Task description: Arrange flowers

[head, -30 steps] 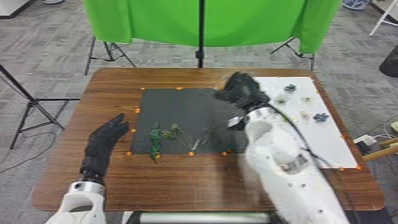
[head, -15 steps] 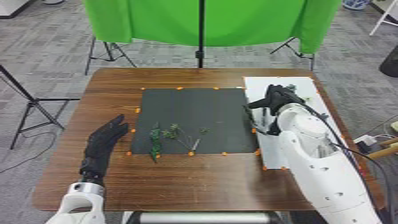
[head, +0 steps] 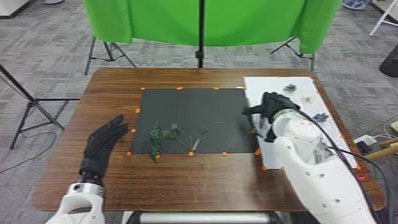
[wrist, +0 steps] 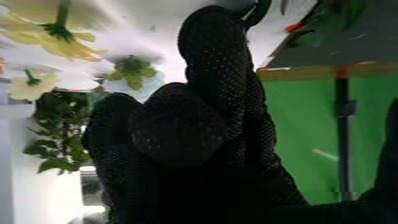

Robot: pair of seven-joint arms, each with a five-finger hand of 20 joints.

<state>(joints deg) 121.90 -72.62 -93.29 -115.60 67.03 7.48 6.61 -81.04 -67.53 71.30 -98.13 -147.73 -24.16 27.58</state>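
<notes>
Over the left edge of the white sheet (head: 259,84), the right hand (head: 274,103), whether released, clenched or grasping something I could not tell, had the blue-grey flower (head: 321,117) to its right, slightly nearer the robot, towards the right edge of the desk (head: 111,95).

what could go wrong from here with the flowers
The right hand is over the white board, near the yellow flower, so it might knock that out of place. On the dark mat, the green sprigs lie close together; picking up one could drag another along.
</notes>
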